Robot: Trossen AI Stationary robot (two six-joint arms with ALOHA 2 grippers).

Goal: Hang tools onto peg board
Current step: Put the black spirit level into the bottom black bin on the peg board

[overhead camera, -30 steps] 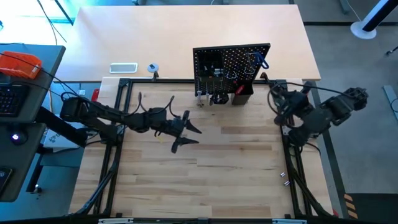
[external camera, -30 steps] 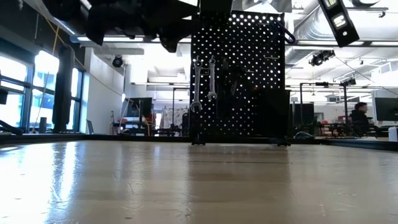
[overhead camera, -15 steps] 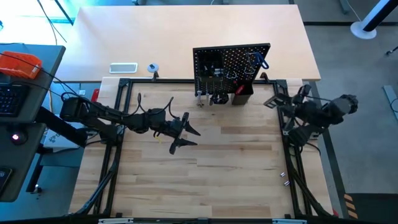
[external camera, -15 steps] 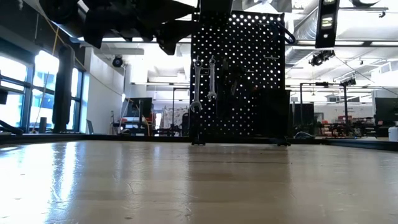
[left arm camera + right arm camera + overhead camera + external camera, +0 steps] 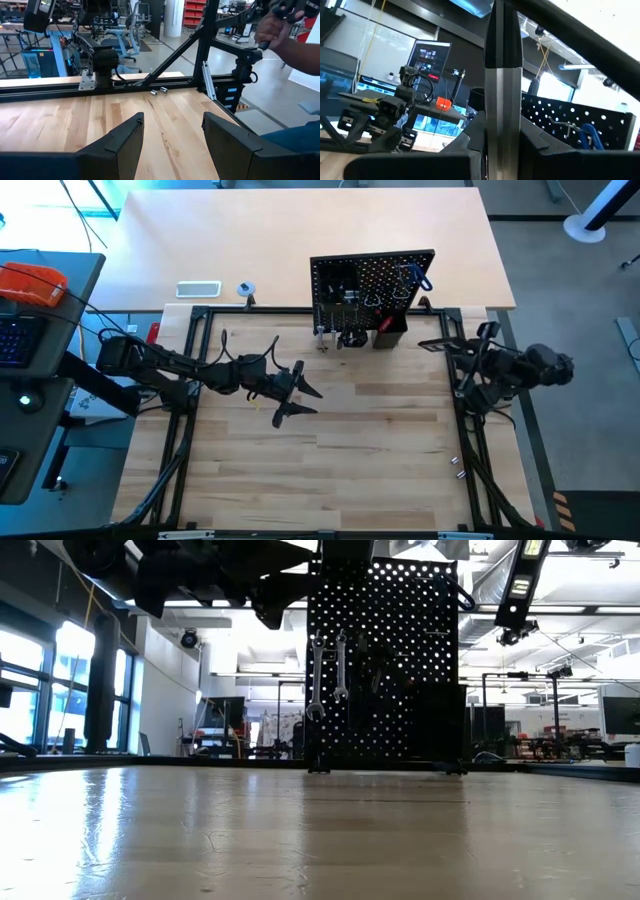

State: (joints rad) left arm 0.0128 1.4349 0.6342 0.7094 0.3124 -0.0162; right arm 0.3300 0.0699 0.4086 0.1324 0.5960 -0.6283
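Table [image 5: 380, 430] bare but for two small silver pieces; peg board [image 5: 372, 285] upright behind.

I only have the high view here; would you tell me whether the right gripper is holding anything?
Observer: Yes, the right wrist view shows the right gripper shut on a black and silver bar.
Operator: Thanks. Is the left gripper carrying something?
Observer: No, its wrist view shows the left gripper open and empty.
Operator: What hangs on the peg board's left side?
Observer: The low view shows two silver wrenches hanging on the peg board.
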